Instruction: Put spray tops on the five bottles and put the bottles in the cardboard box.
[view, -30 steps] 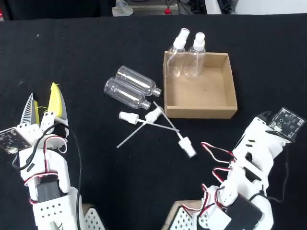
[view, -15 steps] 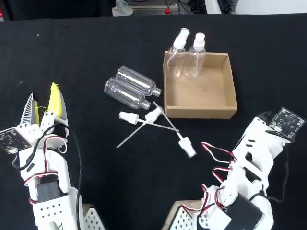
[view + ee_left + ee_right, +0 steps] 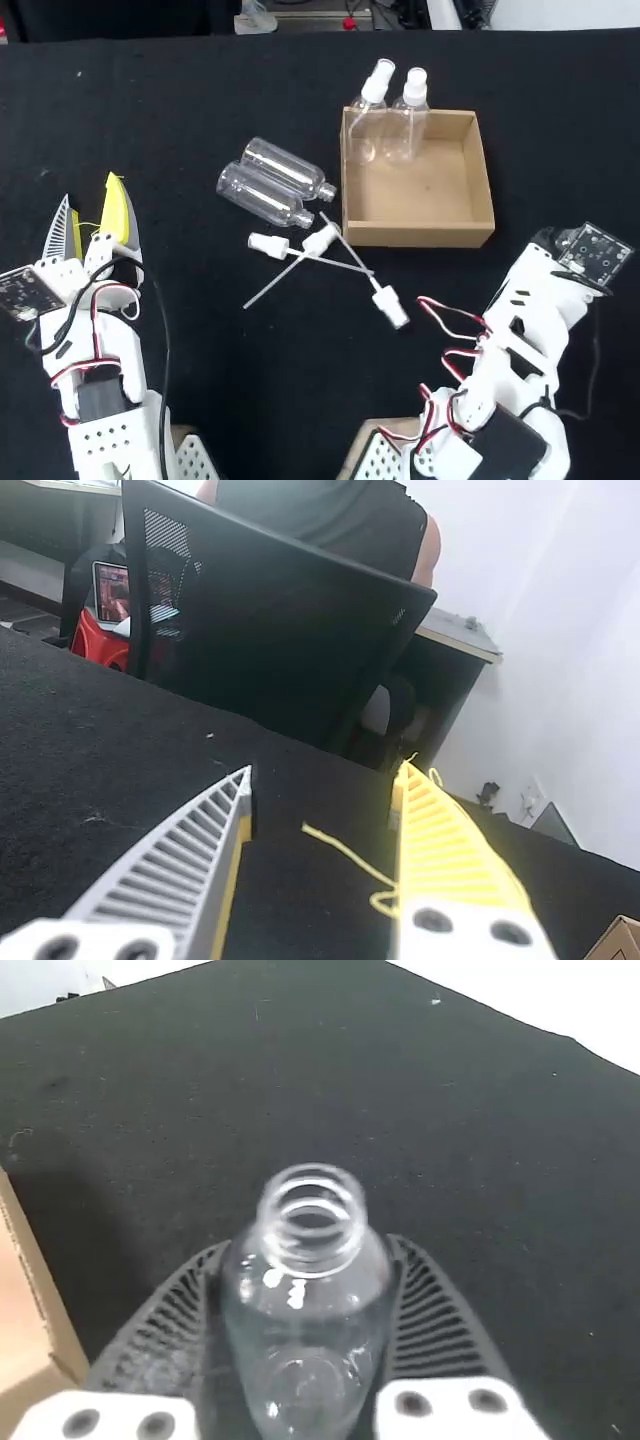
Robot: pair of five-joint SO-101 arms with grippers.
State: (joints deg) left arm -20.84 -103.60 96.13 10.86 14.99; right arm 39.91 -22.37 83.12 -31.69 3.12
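Cardboard box (image 3: 482, 216) holds two capped bottles (image 3: 368, 128) upright against its far wall. Right gripper (image 3: 310, 1250) clamps an uncapped bottle (image 3: 305, 1300); left gripper (image 3: 325, 785) stands spread, empty. Two bare bottles (image 3: 272, 185) lie beside the box.

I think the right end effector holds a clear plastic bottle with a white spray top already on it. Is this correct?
Not quite. The right end effector does hold a clear plastic bottle, but its neck is open, with no spray top on it; the right wrist view shows this.
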